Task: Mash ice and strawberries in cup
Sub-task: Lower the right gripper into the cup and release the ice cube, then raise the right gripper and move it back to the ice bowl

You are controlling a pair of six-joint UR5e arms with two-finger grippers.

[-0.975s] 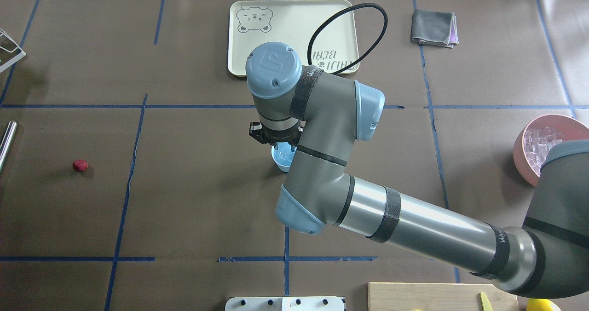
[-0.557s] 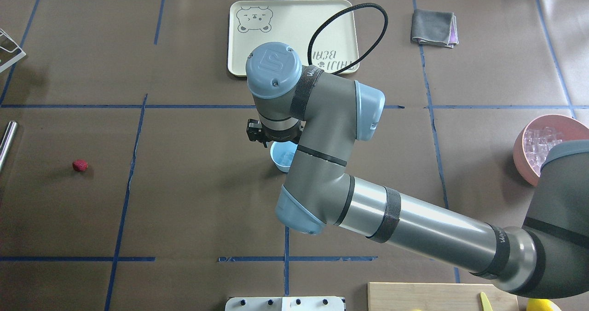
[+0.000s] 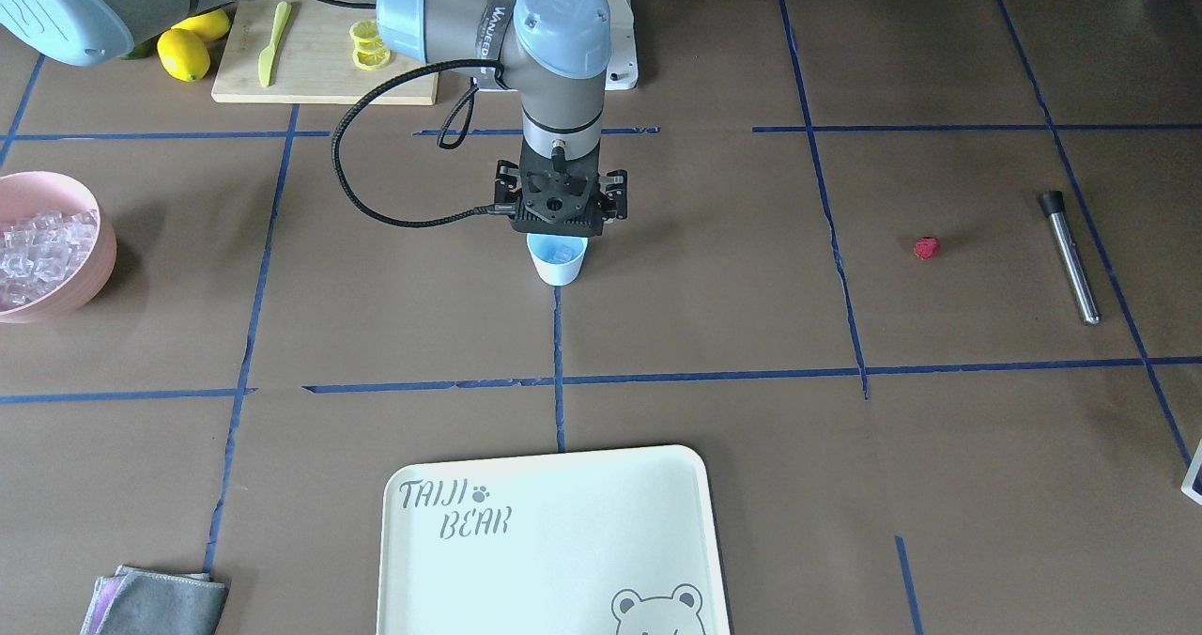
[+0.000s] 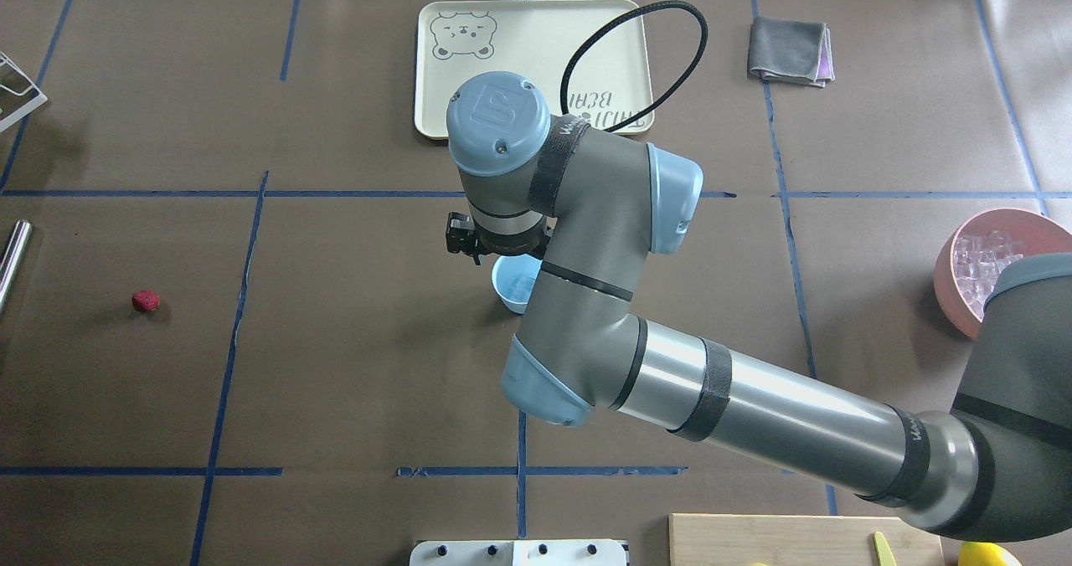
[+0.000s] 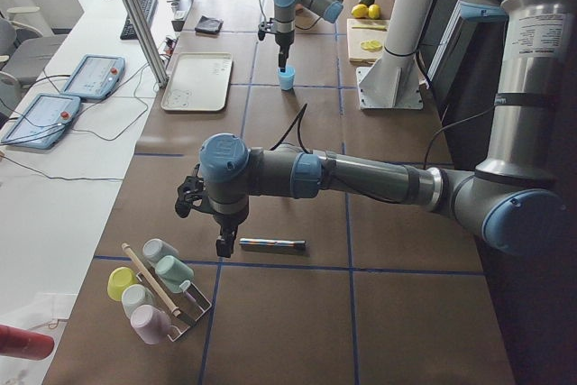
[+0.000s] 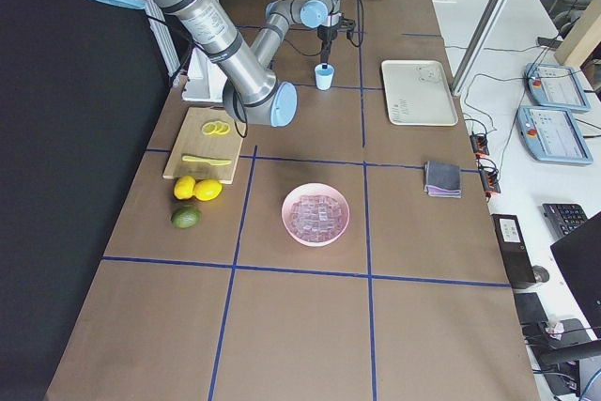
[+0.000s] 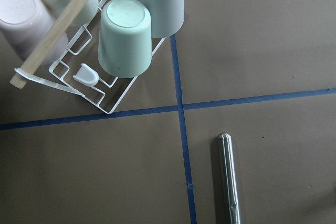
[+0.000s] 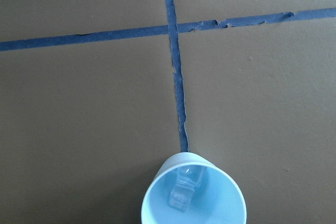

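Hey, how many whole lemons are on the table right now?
2. One lemon and the other lie side by side just off the end of the cutting board, with a green fruit next to them. The slices on the board aren't counted.

blue cup [image 3: 557,267] 1 | strawberry [image 4: 145,301] 1 | whole lemons [image 6: 208,190] 2 | tray [image 4: 519,55] 1

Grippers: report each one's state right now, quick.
Left gripper: empty; whether open or closed cannot be told.
Right gripper: open, empty, above the cup.
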